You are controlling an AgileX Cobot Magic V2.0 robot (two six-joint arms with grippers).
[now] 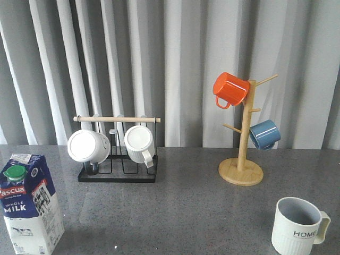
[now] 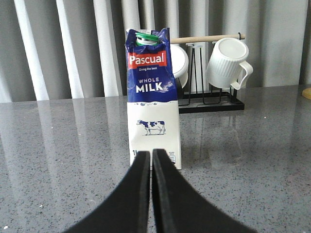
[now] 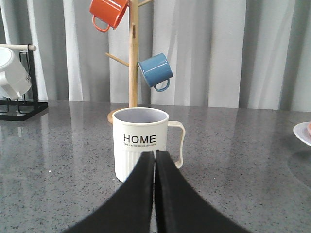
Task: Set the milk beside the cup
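The milk (image 1: 29, 204) (image 2: 151, 102), a blue-and-white carton with a green cap, stands upright at the table's front left. The cup (image 1: 297, 226) (image 3: 141, 143), off-white and ribbed with "HOME" on it, stands at the front right, handle to the right. Neither arm shows in the front view. In the left wrist view my left gripper (image 2: 151, 153) is shut and empty, just short of the carton's base. In the right wrist view my right gripper (image 3: 155, 154) is shut and empty, just short of the cup.
A black wire rack (image 1: 118, 172) with a wooden bar holds two white mugs (image 1: 88, 145) (image 1: 139, 143) at the back left. A wooden mug tree (image 1: 241, 170) carries an orange mug (image 1: 230, 89) and a blue mug (image 1: 264, 134). A plate's edge (image 3: 303, 132) shows at right in the right wrist view.
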